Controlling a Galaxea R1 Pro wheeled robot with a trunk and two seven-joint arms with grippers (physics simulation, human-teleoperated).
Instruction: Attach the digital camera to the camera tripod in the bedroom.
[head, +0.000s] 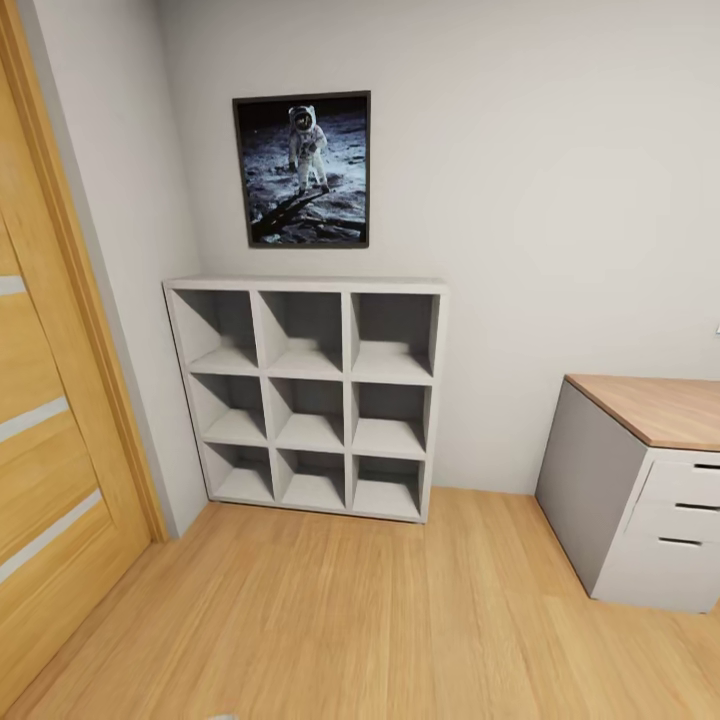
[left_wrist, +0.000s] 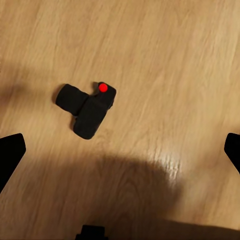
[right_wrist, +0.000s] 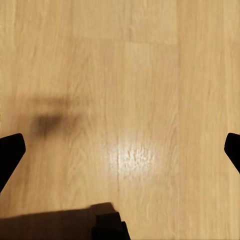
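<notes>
The digital camera (left_wrist: 88, 108), a small black chunky body with a red round button, lies on the light wood floor in the left wrist view. My left gripper (left_wrist: 120, 150) hangs above it, open, its black fingers (left_wrist: 10, 152) spread wide at the frame's edges, and the camera sits off-centre toward one finger. My right gripper (right_wrist: 120, 150) is open too, over bare wood floor with only a faint shadow under it. The camera tripod is out of view.
In the head view a white cube shelf (head: 310, 395) stands against the far wall under an astronaut picture (head: 302, 168). A wooden door (head: 45, 420) is at the left. A white drawer unit with a wood top (head: 640, 480) stands at the right. Wood floor (head: 330, 620) lies between them.
</notes>
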